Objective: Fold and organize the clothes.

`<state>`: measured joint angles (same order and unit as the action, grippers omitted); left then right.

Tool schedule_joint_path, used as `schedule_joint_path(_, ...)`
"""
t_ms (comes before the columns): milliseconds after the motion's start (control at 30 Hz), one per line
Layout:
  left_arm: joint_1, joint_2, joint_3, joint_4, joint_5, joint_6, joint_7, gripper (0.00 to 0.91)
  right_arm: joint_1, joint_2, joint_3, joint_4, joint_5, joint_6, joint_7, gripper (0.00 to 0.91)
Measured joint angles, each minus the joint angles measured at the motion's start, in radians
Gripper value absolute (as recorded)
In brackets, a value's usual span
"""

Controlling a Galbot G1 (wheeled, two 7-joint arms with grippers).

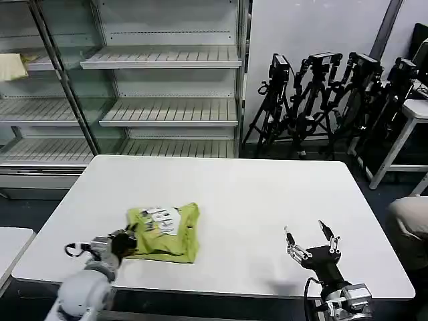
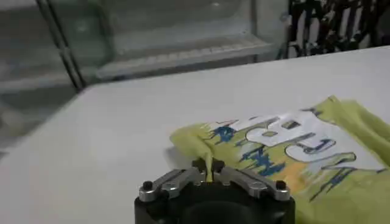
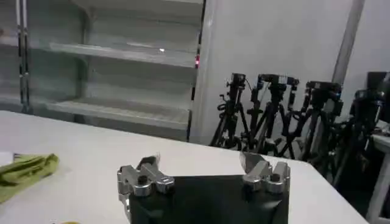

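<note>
The clothes are one lime yellow-green shirt [image 1: 165, 233], folded into a small bundle with a white and blue print on top, lying on the white table [image 1: 247, 200] toward its front left. My left gripper [image 1: 125, 242] sits at the bundle's left edge, shut on a pinched fold of the shirt [image 2: 208, 165]. The print [image 2: 286, 140] faces up in the left wrist view. My right gripper [image 1: 311, 240] stands open above the table's front right, with nothing between its fingers [image 3: 253, 163]. A corner of the shirt [image 3: 27, 169] lies far off to its side.
Empty metal shelves [image 1: 160, 87] stand behind the table. Several black tripods [image 1: 334, 100] cluster at the back right, beside another white table [image 1: 418, 110]. A pale cloth [image 1: 13, 65] lies on a shelf at the far left. The table's front edge runs close under both grippers.
</note>
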<state>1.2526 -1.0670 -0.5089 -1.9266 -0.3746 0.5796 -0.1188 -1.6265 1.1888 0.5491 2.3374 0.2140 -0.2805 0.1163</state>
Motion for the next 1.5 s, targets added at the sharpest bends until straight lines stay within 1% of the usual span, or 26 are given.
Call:
schedule_joint_path(100,0.011,0.053,-0.070,0.001,0.036,0.000,0.031,0.000,0.007,-0.003,-0.007,0.000,0.000,0.000,0.000,0.907)
schedule_joint_path(333,0.025,0.210,-0.250,-0.016,0.129,-0.001,0.106,0.010,0.017,0.002,-0.021,-0.006,-0.001,0.000,0.000,0.907)
schedule_joint_path(433,0.036,0.237,-0.284,-0.057,0.175,-0.001,0.121,0.010,0.014,0.005,-0.019,-0.009,-0.004,0.001,0.000,0.907)
schedule_joint_path(533,0.054,0.230,-0.279,-0.130,0.238,-0.002,0.128,0.010,0.008,0.009,-0.014,-0.012,-0.008,0.002,0.000,0.907)
schedule_joint_path(633,0.082,0.185,-0.221,-0.194,0.329,-0.013,0.119,0.010,0.001,0.014,-0.009,-0.013,-0.012,0.002,-0.001,0.907)
schedule_joint_path(700,0.099,0.140,-0.153,-0.217,0.400,-0.027,0.107,0.010,-0.002,0.017,-0.007,-0.013,-0.016,0.002,-0.001,0.907)
schedule_joint_path(767,0.106,0.093,-0.069,-0.227,0.463,-0.045,0.094,0.010,-0.005,0.022,-0.007,-0.012,-0.021,0.001,-0.001,0.907)
schedule_joint_path(900,0.105,-0.008,0.143,-0.211,0.569,-0.068,0.067,0.010,-0.009,0.023,0.001,-0.005,-0.023,0.000,-0.003,0.907)
schedule_joint_path(967,0.094,-0.053,0.223,-0.197,0.604,-0.071,0.054,0.020,-0.008,0.021,0.007,-0.002,-0.023,0.000,-0.004,0.907)
schedule_joint_path(1033,0.074,-0.094,0.289,-0.189,0.629,-0.070,0.042,0.010,-0.006,0.019,0.013,-0.002,-0.021,-0.001,-0.005,0.907)
schedule_joint_path(1233,-0.001,-0.194,0.414,-0.165,0.647,-0.044,0.004,0.020,0.012,0.012,0.034,-0.010,-0.020,-0.003,-0.016,0.907)
schedule_joint_path(1500,-0.062,-0.325,0.482,-0.106,0.629,-0.021,-0.051,0.020,0.074,-0.017,0.068,-0.040,-0.001,-0.011,-0.043,0.907)
